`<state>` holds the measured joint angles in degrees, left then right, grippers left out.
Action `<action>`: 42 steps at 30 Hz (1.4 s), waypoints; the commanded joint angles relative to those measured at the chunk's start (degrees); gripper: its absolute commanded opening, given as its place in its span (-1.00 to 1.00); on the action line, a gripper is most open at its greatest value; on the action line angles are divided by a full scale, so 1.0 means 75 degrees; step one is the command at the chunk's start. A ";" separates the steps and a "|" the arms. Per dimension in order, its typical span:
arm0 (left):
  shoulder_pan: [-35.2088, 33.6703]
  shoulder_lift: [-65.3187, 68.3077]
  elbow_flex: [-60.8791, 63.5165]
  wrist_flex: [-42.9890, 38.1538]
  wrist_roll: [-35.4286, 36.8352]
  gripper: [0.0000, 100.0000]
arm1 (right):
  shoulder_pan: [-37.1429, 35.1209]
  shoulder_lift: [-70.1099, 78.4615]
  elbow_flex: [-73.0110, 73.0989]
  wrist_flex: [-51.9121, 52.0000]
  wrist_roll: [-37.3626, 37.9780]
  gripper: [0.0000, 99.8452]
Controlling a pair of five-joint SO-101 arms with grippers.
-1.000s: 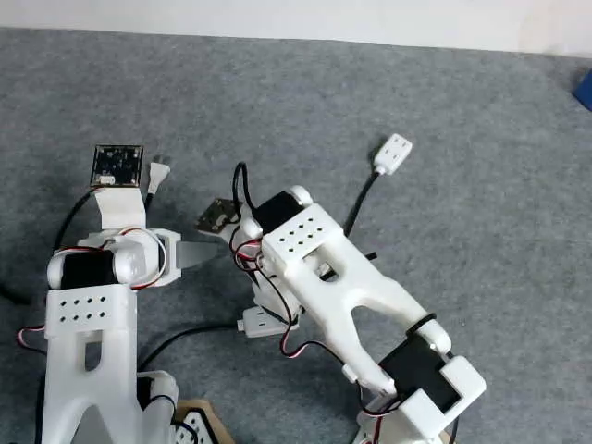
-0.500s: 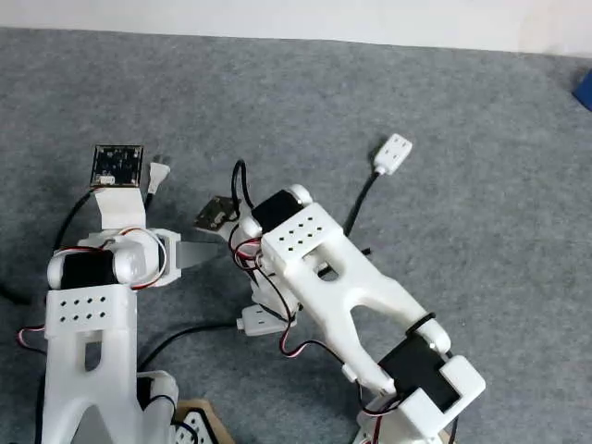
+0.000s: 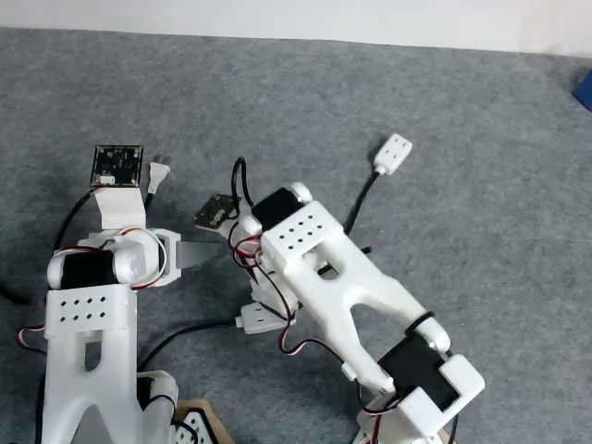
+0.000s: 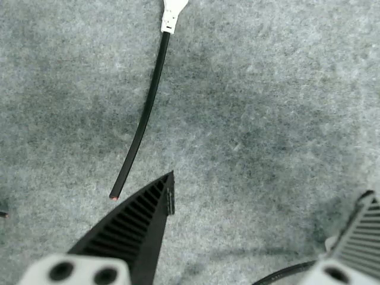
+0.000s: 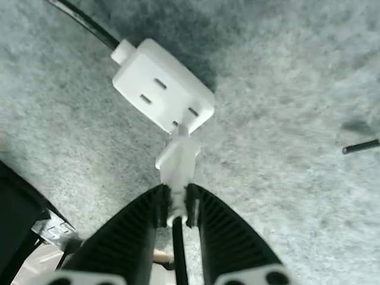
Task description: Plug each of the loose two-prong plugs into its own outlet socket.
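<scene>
**First plug at the socket, seating unconfirmed**

Step in hand, by judgement: insertion of the first plug.

- Right hand [image 5: 176, 199] clenched on a white plug [image 5: 177, 160], gripped at the cable end, prongs forward.
- Plug nose touching the near edge of a white outlet [image 5: 163, 89], flat on the grey worktop [image 3: 462, 231].
- Prongs hidden at the contact. Cannot tell whether in a slot or merely against the face.
- Plug well askew to the outlet's long side, so probably not home.

Next move, as judged:

- Square the plug to one slot pair, then push straight along the prongs.
- Outlet loose on the worktop with no brace on it, so likely to slide away under the push.

Left hand [image 4: 270, 187] released, fingers spread wide, hovering above bare worktop. Second plug [image 4: 170, 15] near it on the worktop, at the end of a short black cable [image 4: 142, 113], untouched.

Receptacles:

- Slot pairs on the outlet's upper face seen empty.
- Second outlet [image 3: 393, 154] well apart, out beyond the right arm, with nothing in it as far as can be made out.
- No plug confirmed in any socket.
</scene>
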<state>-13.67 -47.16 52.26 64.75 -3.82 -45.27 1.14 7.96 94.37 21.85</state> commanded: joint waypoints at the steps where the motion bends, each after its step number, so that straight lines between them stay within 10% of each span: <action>1: -0.0006 -0.0041 -0.0158 -0.0176 0.0059 -0.11 | 0.0100 -0.0322 -0.0815 0.0334 -0.0059 -0.98; 42: -0.0041 -0.0053 -0.0158 -0.0141 0.0047 -0.11 | 0.0111 0.0768 -0.0850 -0.0205 -0.0059 -0.98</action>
<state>-13.67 -47.16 52.26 64.75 -3.82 -45.27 7.38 1.89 94.73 21.76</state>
